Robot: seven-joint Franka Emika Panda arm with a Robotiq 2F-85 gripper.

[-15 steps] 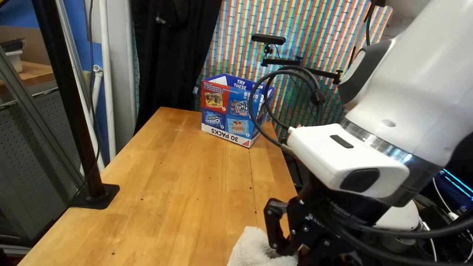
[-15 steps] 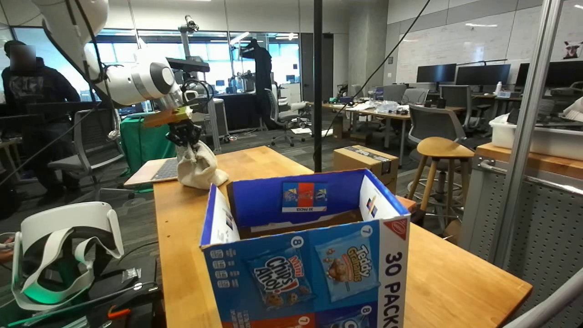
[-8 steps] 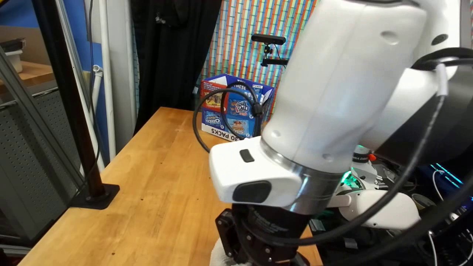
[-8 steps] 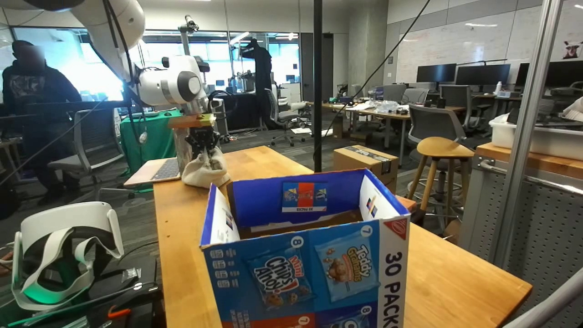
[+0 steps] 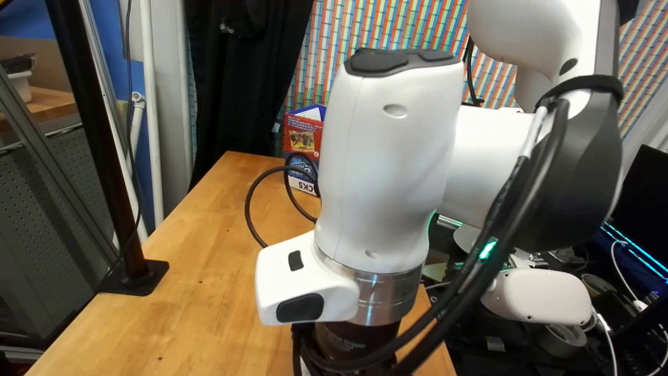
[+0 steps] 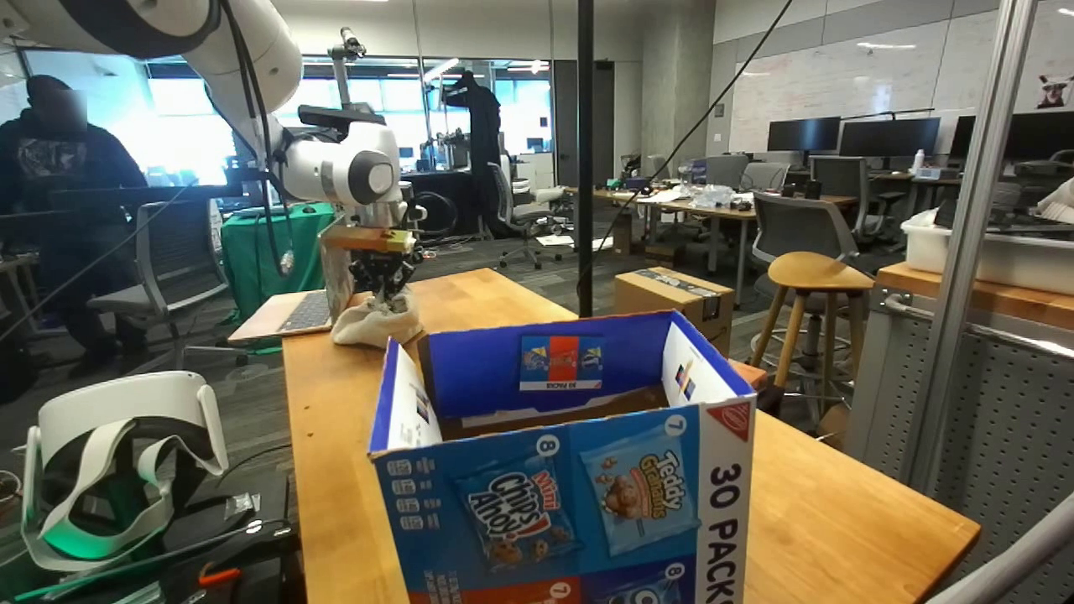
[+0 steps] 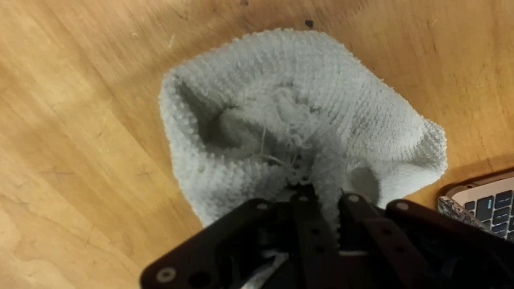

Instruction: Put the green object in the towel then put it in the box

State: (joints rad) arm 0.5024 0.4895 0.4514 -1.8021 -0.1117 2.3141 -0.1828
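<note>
Gripper [image 7: 327,197] pinches a fold of the towel [image 7: 305,108]; green object not visible; lift should go slowly, lest the thin pinch slip, then high over the box [image 6: 558,503].

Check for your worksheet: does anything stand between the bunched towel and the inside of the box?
Yes: the box itself, whose upright wall faces the towel. Its top is open, so lifting over that wall should work. Nothing else visible stands between them.

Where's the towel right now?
In the wrist view, the towel is mid-picture on the wooden table, pinched by the gripper, with the laptop at lower right.
</note>
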